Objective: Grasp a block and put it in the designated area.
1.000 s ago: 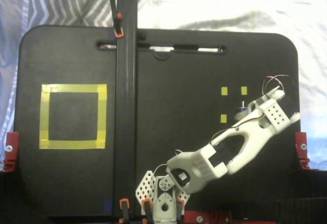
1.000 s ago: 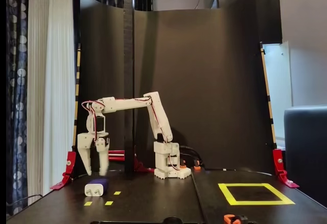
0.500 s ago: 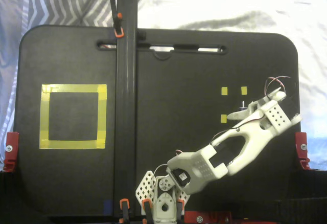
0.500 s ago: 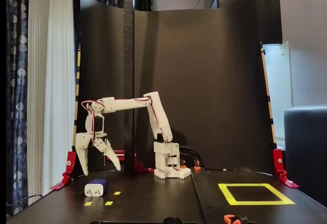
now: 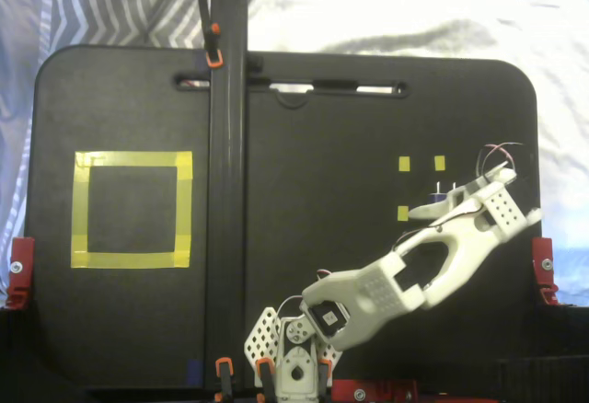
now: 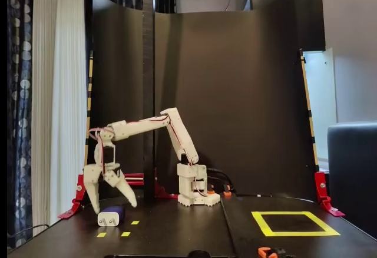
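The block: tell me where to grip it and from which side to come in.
Grip the block across its blue body, coming straight down from above. It lies flat on the board with its prongs pointing sideways, and the open gripper already straddles it, jaws spread on either side.

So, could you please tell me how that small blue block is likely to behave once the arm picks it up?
The block looks like a small rigid box, so it probably won't flex. It lies flat and low on the board, so it seems unlikely to roll or tip. Its smooth casing may slip a little between the open end effector fingers, and its prongs could catch.
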### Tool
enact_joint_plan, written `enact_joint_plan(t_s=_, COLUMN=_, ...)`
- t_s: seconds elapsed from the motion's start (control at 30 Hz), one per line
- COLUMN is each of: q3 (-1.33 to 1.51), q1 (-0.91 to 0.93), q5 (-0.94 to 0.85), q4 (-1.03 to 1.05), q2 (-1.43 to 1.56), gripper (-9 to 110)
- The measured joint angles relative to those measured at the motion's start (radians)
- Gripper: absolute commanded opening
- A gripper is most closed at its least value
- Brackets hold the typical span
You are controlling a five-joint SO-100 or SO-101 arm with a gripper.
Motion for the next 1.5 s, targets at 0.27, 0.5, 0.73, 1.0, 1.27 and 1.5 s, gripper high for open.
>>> enact_joint_plan(t_s=0.27, q3=0.0, q1=-0.002, q5=0.0, q4=-0.017, q2=-0.026, gripper=38)
enact_joint_plan(t_s=0.5, q3=0.0, q1=-0.005, q5=0.0, q4=-0.009, q2=-0.026, gripper=24)
enact_joint_plan(t_s=0.73, q3=0.0, q1=-0.009, q5=0.0, q4=0.0, q2=-0.026, gripper=23)
enact_joint_plan(t_s=1.0, q3=0.0, q1=-0.009, q5=0.0, q4=0.0, q2=-0.026, gripper=23)
enact_joint_plan(t_s=1.27, q3=0.0, q1=-0.038, q5=0.0, q4=0.08, q2=0.046, gripper=23)
enact_joint_plan(t_s=1.5, q3=0.0, q1=-0.074, q5=0.028, q4=0.153, q2=0.146, gripper=23)
